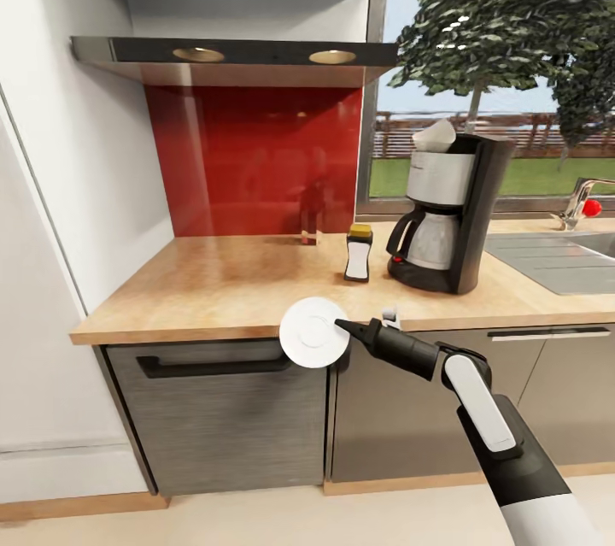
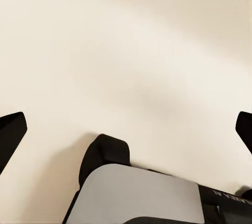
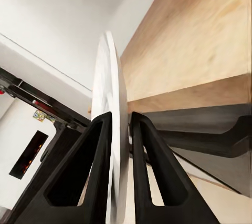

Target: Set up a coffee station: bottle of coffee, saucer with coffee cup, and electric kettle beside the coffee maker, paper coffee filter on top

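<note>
The kitchen countertop (image 1: 231, 290) carries the black coffee maker (image 1: 448, 217) at its right, with a white paper coffee filter (image 1: 434, 136) on its top. Just left of it stands the bottle of coffee (image 1: 359, 253) with its yellow cap. My right gripper (image 1: 342, 325) is shut on the white saucer (image 1: 313, 332), held on edge in front of the counter's front edge. The right wrist view shows the saucer (image 3: 109, 92) edge-on, pinched in my right gripper (image 3: 121, 121). My left gripper (image 2: 126, 129) is open over the cream floor. The coffee cup, electric kettle and kitchen shelf are out of view.
A small brownish glass object (image 1: 309, 237) stands by the red backsplash. The steel sink (image 1: 555, 260) and faucet (image 1: 579, 204) lie right of the coffee maker. A hood (image 1: 231, 59) hangs above, and grey cabinet fronts (image 1: 222, 409) sit below the counter. A white wall closes the left side.
</note>
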Tool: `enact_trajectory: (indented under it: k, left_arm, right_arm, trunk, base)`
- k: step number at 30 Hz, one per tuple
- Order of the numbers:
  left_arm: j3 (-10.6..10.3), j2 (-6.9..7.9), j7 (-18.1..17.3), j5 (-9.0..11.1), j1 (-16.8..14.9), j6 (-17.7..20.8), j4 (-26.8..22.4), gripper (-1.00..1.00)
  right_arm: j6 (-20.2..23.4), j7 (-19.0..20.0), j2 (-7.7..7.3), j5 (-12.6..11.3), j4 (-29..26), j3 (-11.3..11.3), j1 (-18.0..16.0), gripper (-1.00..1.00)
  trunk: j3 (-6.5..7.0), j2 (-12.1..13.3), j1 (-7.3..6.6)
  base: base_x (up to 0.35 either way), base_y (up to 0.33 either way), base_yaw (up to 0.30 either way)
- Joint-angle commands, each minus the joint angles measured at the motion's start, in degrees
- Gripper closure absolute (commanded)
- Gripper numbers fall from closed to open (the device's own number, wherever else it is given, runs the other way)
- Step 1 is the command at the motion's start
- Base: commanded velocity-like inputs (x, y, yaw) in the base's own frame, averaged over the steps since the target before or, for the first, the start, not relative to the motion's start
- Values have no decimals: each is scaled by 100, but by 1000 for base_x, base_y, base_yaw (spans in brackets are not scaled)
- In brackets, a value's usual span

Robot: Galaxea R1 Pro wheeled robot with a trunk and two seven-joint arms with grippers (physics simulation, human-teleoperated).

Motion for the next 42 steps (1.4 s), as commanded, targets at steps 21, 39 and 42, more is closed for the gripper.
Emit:
enact_trajectory:
  k: [21,39,42]
  left_arm:
    - [-37,-6,-16,61,0,42,-5,-100]
    - [-36,-37,-16,61,-1,42,-5,-100]
    - [-38,-39,-16,61,-1,42,-5,-100]
  right_arm:
    - [677,-667,-53,-6,9,-650,-200,100]
    - [678,-3593,-52,-2017,48,-1169,-825,100]
    - [678,-3826,-55,-2181,54,-1294,-828,100]
  trunk:
    - [-6,-3,0]
    - [-6,-3,0]
    - [-6,-3,0]
  base:
    - [46,-34,0]
    - [17,0,0]
    - [26,0,0]
